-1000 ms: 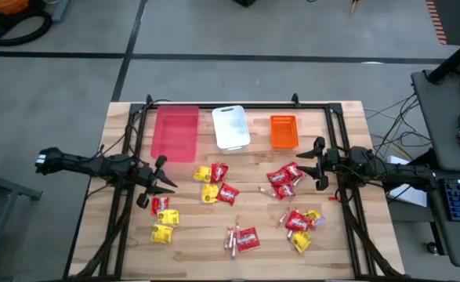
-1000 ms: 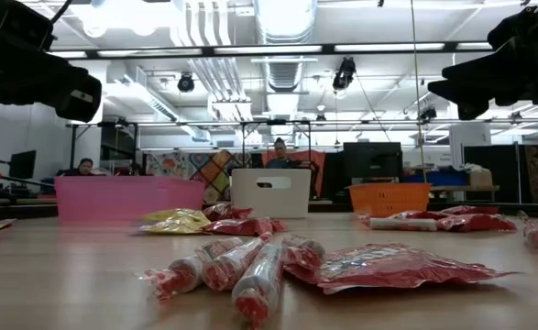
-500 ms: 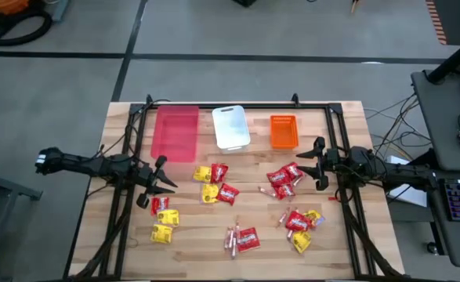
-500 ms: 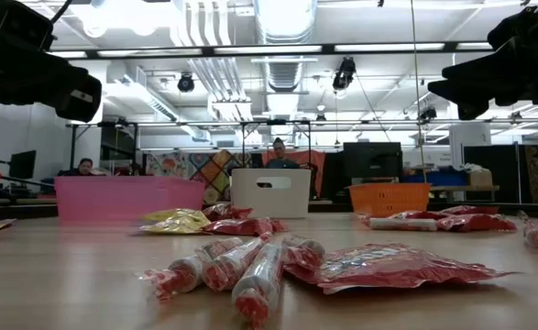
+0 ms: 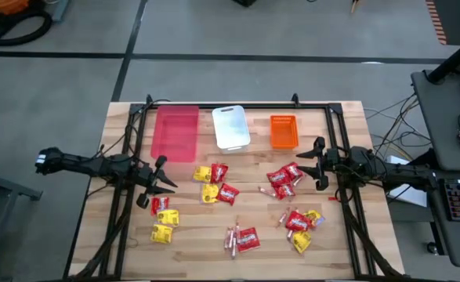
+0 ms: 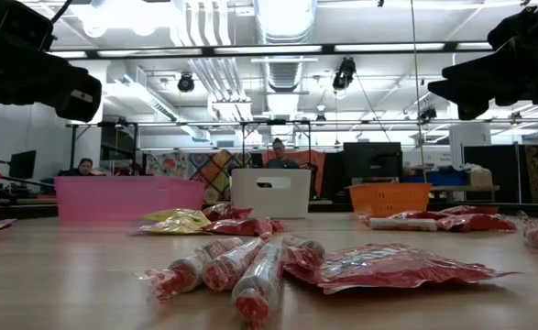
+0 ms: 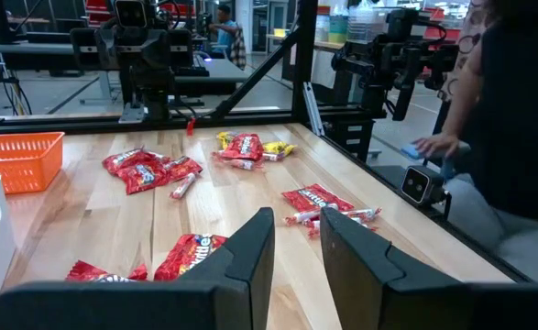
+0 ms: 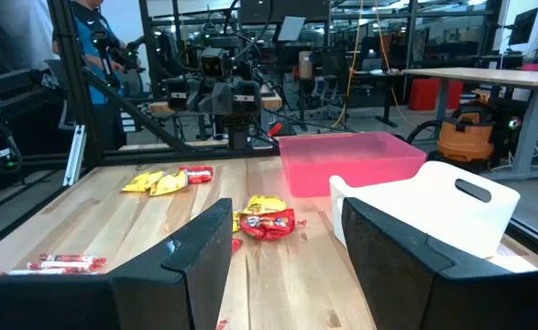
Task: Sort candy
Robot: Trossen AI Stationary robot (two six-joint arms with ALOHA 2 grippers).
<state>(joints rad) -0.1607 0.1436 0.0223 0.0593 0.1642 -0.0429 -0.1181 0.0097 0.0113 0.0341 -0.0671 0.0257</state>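
1. While both arms hover above the wooden table (image 5: 120, 125), nothing is sorted: the small wrapped candy (image 5: 226, 193) lies scattered in clusters across the boards
2. Left gripper (image 5: 153, 184) hangs at the left edge, dark fingers narrowly apart and empty, right beside red and yellow square packets (image 5: 162, 211)
3. Right gripper (image 5: 318, 164) sits at the right edge, jaws half open, empty, close to a heap of red packets (image 5: 284, 180)
4. Across the far side stand the translucent pink plastic bin (image 5: 176, 131), the white plastic bin (image 5: 230, 128) and the orange mesh bin (image 5: 284, 131), no candy visible inside
5. My read: the opening pick. Next, one gripper needs to drop onto a single packet and close
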